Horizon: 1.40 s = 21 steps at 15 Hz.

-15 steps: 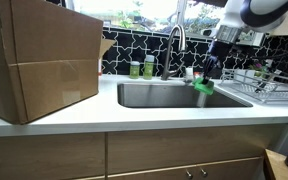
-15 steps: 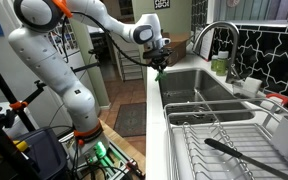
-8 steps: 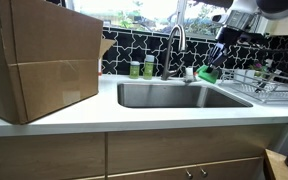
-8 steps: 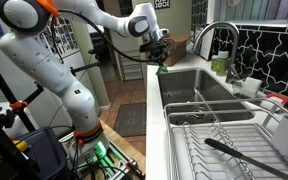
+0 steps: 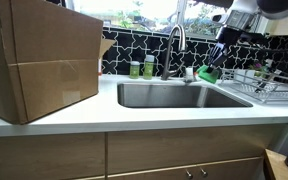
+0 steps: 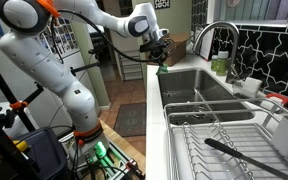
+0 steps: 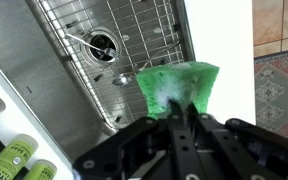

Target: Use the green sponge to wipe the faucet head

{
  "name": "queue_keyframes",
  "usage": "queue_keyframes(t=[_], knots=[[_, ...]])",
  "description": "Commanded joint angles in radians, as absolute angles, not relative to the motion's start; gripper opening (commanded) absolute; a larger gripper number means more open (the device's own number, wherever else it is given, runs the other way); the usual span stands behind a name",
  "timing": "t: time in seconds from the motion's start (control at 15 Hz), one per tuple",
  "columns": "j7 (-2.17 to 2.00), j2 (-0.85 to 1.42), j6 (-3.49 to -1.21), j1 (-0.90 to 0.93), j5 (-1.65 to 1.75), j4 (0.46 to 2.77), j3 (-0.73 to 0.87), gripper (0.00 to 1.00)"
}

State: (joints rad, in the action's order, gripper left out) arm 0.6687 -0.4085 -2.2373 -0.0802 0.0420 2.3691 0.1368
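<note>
The cardboard box (image 5: pixel 39 60) stands well away from the faucet (image 5: pixel 176 45), beyond the far end of the sink (image 5: pixel 174 95), and takes no part. The dish rack (image 6: pixel 224 125) sits at the sink's other end, near the faucet.

A second ago the gripper (image 5: pixel 216 62) hung low by the basin rim. It has since risen, and for the last half second it has moved only slowly. Its jaws are clamped narrowly on the green sponge (image 7: pixel 179 85), which sticks out past the fingertips. We take this to mean the pickup is done and the carry to the faucet head (image 6: pixel 195 48) comes next.

The green sponge hangs over the basin's front part, across the basin from the faucet and well apart from the faucet head. The air between them looks open. The tiled wall behind the faucet and the small bottles (image 5: pixel 142 68) beside its base leave little room on that side.
</note>
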Motion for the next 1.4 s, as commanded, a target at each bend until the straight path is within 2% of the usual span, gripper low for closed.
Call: queue_keyframes(t=[0.0,0.6,1.33], knots=[[0.56,-0.412,-2.247,-0.094,0.074,2.341,0.144,0.06],[0.08,-0.419,-2.204,-0.179,0.143,2.151,0.103,0.06],[-0.544,-0.235,-2.174,-0.285,0.327,1.864,0.022,0.06]])
